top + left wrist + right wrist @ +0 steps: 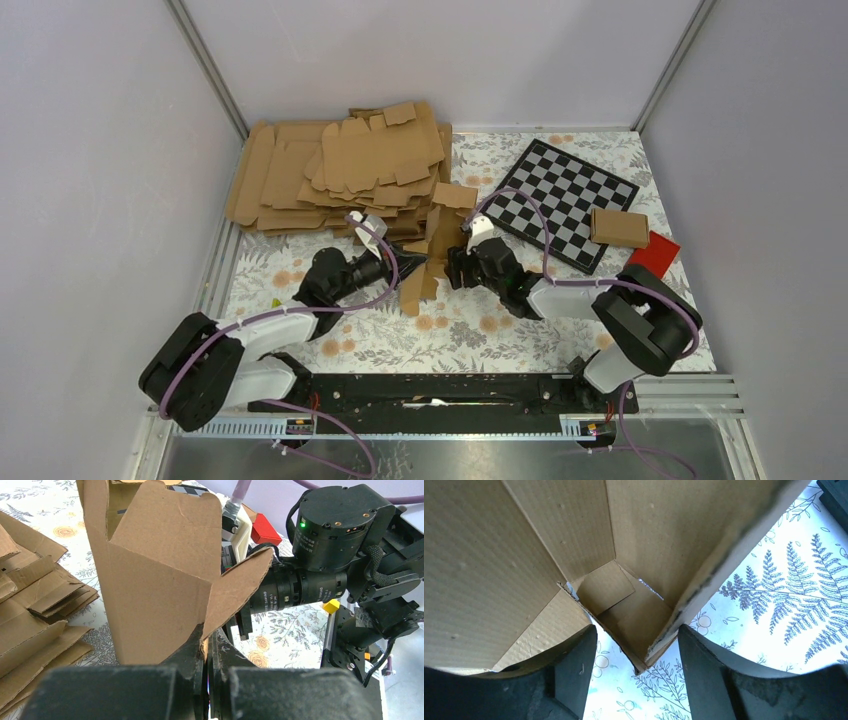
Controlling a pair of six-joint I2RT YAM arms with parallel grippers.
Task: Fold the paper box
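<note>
The paper box [428,255] is a half-formed brown cardboard tube with loose flaps, standing on the floral table between my two grippers. My left gripper [393,264] is shut on a flap at the box's lower corner; in the left wrist view the jaws [206,642] pinch the flap edge, with the box [150,580] rising above them. My right gripper [456,266] is open at the box's other side. In the right wrist view its fingers [636,652] straddle a corner of the box's open end [624,545], and I see inside to folded bottom flaps.
A thick stack of flat brown card sheets [330,175] lies at the back left. A chessboard [565,200] lies at the back right, with a closed brown carton [618,227] and a red block [652,252] at its right edge. Grey walls enclose the table.
</note>
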